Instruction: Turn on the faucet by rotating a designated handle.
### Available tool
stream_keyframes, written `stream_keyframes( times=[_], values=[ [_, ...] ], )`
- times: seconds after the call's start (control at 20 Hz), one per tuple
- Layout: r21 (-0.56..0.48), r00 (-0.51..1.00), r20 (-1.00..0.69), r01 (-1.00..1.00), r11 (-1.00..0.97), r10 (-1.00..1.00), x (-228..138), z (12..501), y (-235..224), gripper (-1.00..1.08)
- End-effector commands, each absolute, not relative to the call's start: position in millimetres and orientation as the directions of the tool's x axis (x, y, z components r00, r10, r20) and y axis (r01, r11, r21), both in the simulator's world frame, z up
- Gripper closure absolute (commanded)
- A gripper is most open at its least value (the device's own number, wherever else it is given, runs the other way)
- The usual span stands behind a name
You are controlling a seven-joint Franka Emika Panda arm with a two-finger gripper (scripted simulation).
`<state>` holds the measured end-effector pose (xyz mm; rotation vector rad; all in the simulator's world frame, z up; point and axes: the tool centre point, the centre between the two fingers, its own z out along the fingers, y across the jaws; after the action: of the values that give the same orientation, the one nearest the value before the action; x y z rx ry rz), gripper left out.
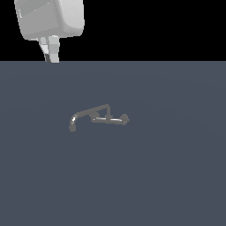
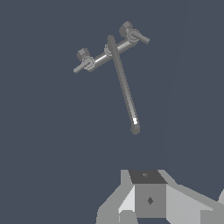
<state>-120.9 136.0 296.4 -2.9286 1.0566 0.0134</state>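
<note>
The faucet [image 1: 99, 115] is small and dull grey and stands on the dark floor in the middle of the exterior view. Its long thin spout [image 1: 81, 114] curves down toward the exterior view's left. A horizontal bar ends in a knob [image 1: 125, 118] on the right. In the wrist view the faucet [image 2: 114, 50] shows from above, with a handle at each end of the bar [image 2: 84, 63] [image 2: 133, 36] and the spout tip [image 2: 135, 128]. My gripper [image 1: 50, 55] hangs high above and far back to the left of the faucet. Its fingers are close together and hold nothing. It also shows in the wrist view [image 2: 150, 192].
The flat dark grey floor [image 1: 167, 176] spreads all round the faucet. The white robot hand [image 1: 50, 17] fills the upper left corner of the exterior view. Nothing else is in view.
</note>
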Motion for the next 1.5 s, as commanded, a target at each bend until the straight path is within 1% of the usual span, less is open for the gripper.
stream_keyframes(
  times=[0.0,0.85,1.45],
  values=[
    [-0.024,0.738,-0.018,-0.674,-0.738,-0.674,-109.0,283.9,141.3,1.08],
    [-0.016,0.506,-0.016,-0.863,-0.506,-0.862,-28.9,203.7,156.5,1.08],
    [-0.006,0.265,-0.005,-0.964,-0.265,-0.964,41.8,133.7,146.9,1.08]
  ],
)
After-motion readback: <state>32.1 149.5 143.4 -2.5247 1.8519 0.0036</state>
